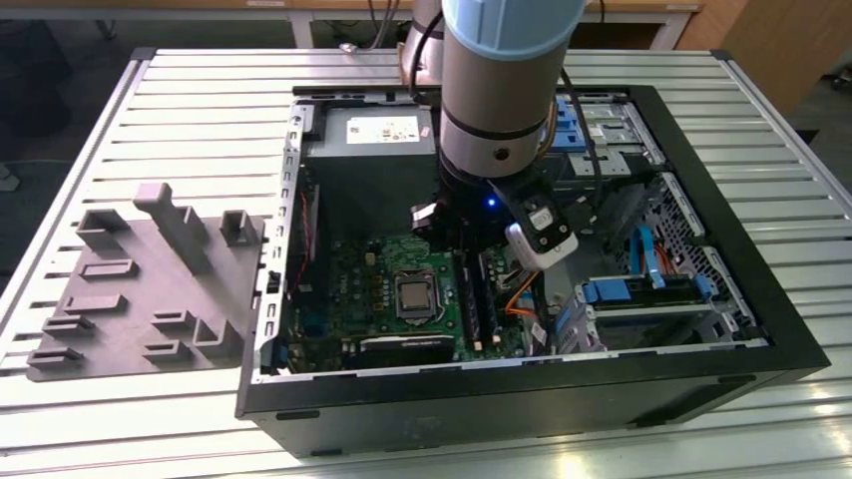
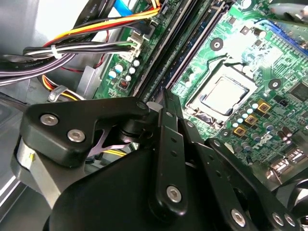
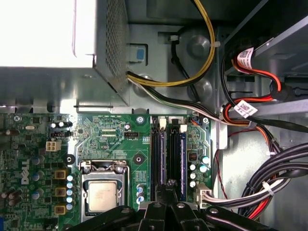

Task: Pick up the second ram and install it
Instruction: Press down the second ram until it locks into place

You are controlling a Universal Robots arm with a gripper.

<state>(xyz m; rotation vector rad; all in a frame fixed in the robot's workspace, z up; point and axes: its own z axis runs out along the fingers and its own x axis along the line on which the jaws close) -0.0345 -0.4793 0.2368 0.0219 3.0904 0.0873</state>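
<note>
Two rams stand edge-up in adjacent slots (image 3: 155,159) on the board (image 3: 110,139), side by side and parallel. Their long axes run straight away from the hand (image 3: 169,186) toward the supply box (image 3: 48,33). The second ram (image 3: 183,159) is judged to be the bluer strip, though the views do not settle which of the two it is. It appears already down in its slot, with nothing of it raised above its neighbour (image 3: 161,159). In the first wrist view the fingers (image 3: 169,183) are drawn together to a single narrow tip, with no gap and no part visibly clamped between them. That tip sits directly over the middle stretch of the two slots, roughly between the strips, so the second ram lies just beyond and beneath the hand, not beside it. In the second wrist view the hand (image 2: 163,98) again comes to one closed point, and the slot lines continue onward from the tip. The processor (image 3: 102,197) lies off to one side of the hand, well apart from the tip. In the exterior view the arm reaches down into the open case (image 1: 745,359) on the table (image 1: 200,120), its wrist over the slot area. Whether the tip touches a ram's upper edge cannot be told.
</note>
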